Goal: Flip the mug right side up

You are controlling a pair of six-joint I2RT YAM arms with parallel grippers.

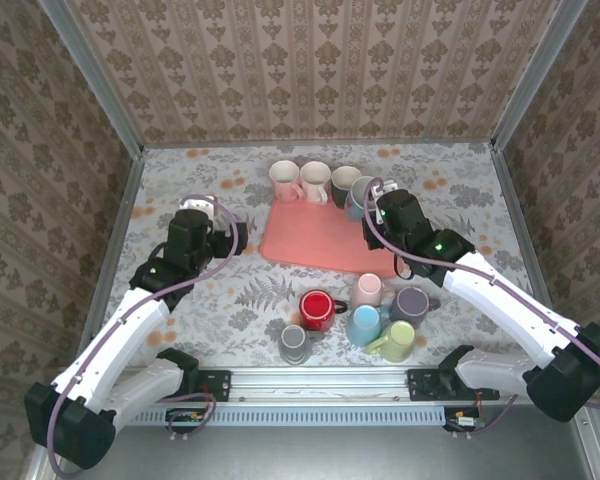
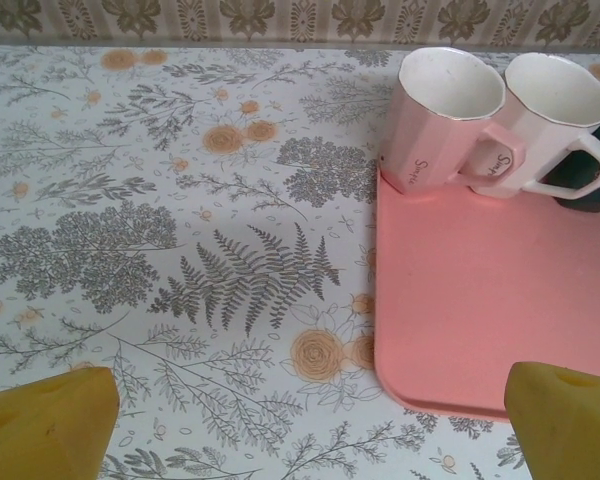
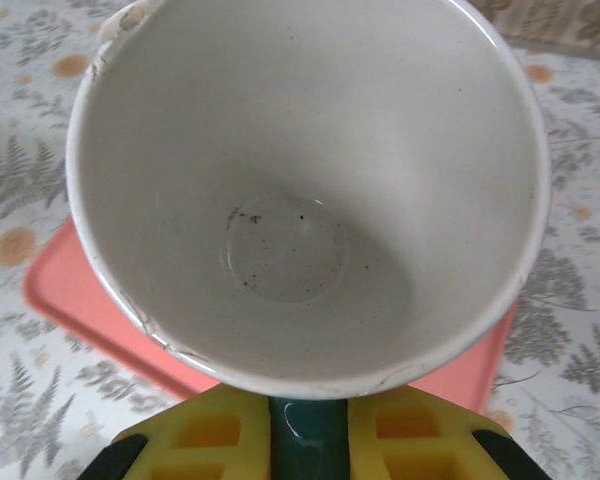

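While the right gripper (image 3: 310, 436) pinches the mug (image 3: 290, 200), the left gripper (image 2: 305, 425) hovers agape.

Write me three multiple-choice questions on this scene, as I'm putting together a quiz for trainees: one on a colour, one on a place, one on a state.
1. What colour is the tray?
A. Green
B. Pink
C. Grey

2. Where does the red mug stand?
A. On the tray
B. On the table, in front of the tray
C. Inside another mug

3. How is the left gripper?
A. Open and empty
B. Shut on a mug
C. Shut on the tray's edge

Answers:
1 B: the tray's bare surface is plainly pink.
2 B: the red mug sits upright on the flowered table, nearer the arms than the tray.
3 A: the gripper's fingers stand wide apart with nothing between them.
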